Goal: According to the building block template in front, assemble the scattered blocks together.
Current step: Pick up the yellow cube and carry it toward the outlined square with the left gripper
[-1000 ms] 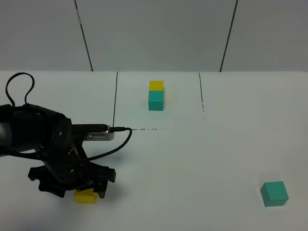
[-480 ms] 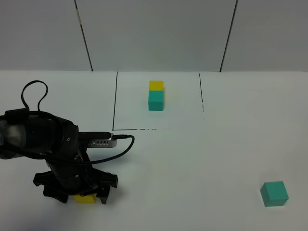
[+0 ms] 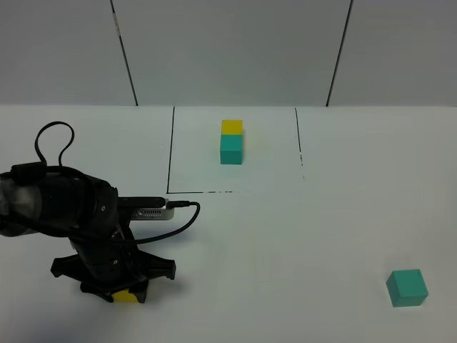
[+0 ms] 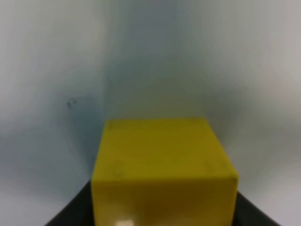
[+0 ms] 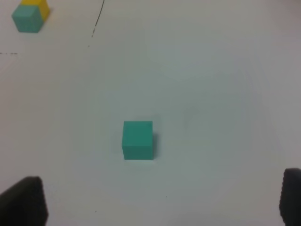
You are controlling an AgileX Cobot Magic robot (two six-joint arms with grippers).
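The task is only beginning: no loose block is joined yet. Near the front left corner of the table (image 3: 285,236), the left hand (image 3: 118,286) sits low around the one loose yellow cube (image 4: 162,160); I cannot tell if it pinches it. The one template (image 3: 231,143) stands mid-table toward the back edge. The one loose teal cube (image 3: 407,287) lies untouched near the front right corner. The right hand (image 5: 157,200) is spread wide and empty.
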